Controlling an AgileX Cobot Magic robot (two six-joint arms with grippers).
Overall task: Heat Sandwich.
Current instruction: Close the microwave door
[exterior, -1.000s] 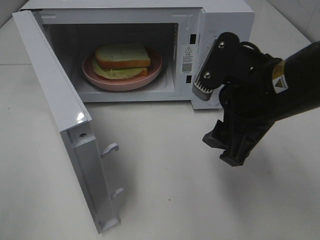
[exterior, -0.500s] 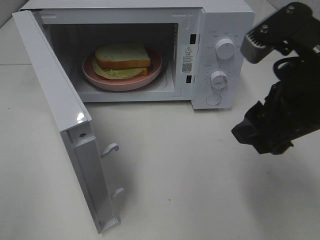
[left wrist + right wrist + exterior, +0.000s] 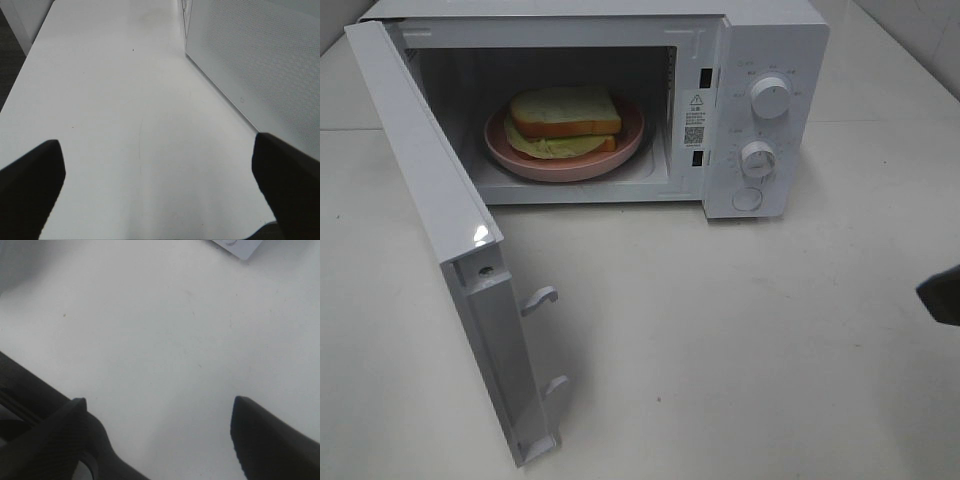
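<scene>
The sandwich (image 3: 565, 115), white bread with green lettuce showing, lies on a pink plate (image 3: 620, 150) inside the open microwave (image 3: 775, 40). Nothing touches it. Only a dark tip of my right arm (image 3: 944, 296) shows at the right edge of the high view, far from the oven. In the right wrist view my right gripper (image 3: 160, 435) stands open over bare table, nothing between its fingers (image 3: 55, 440). My left gripper (image 3: 160, 185) is open too, empty, low over the table beside the door's mesh panel (image 3: 260, 60). It is out of the high view.
The microwave door (image 3: 450, 230) swings far out to the front left, its latch hooks (image 3: 540, 298) pointing right. Two knobs (image 3: 770, 97) and a round button sit on the oven's right panel. A corner of the oven (image 3: 235, 246) shows in the right wrist view.
The right arm has pulled back from in front of the microwave's control panel to the right, almost leaving the high view. The sandwich, plate and door have not moved.
</scene>
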